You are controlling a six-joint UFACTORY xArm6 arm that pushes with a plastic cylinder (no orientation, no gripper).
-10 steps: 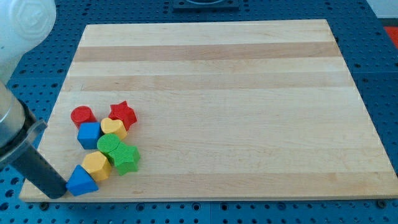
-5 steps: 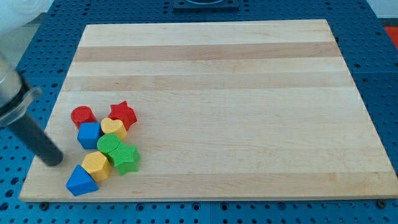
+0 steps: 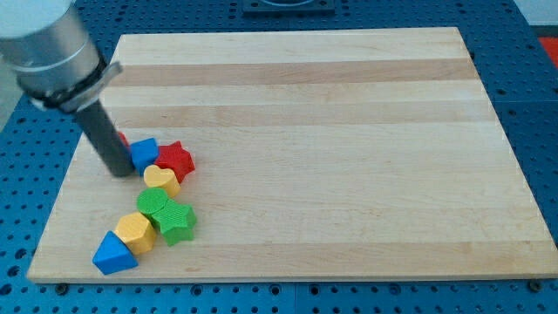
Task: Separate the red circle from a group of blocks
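The red circle is almost wholly hidden behind my rod; only a thin red sliver shows at the rod's right edge. My tip rests on the wooden board at the view's left, touching or nearly touching the blue cube on its left. The red star sits right of the blue cube. The yellow heart lies just below them. I cannot tell whether the red circle touches the blue cube.
Below the heart a green circle and a green star sit together. A yellow hexagon and a blue triangle lie near the board's bottom left corner. Blue perforated table surrounds the board.
My tip swept from the bottom left corner up and rightward to the top of the group. The blue cube moved up and right, beside the red star. The red circle is now hidden behind the rod.
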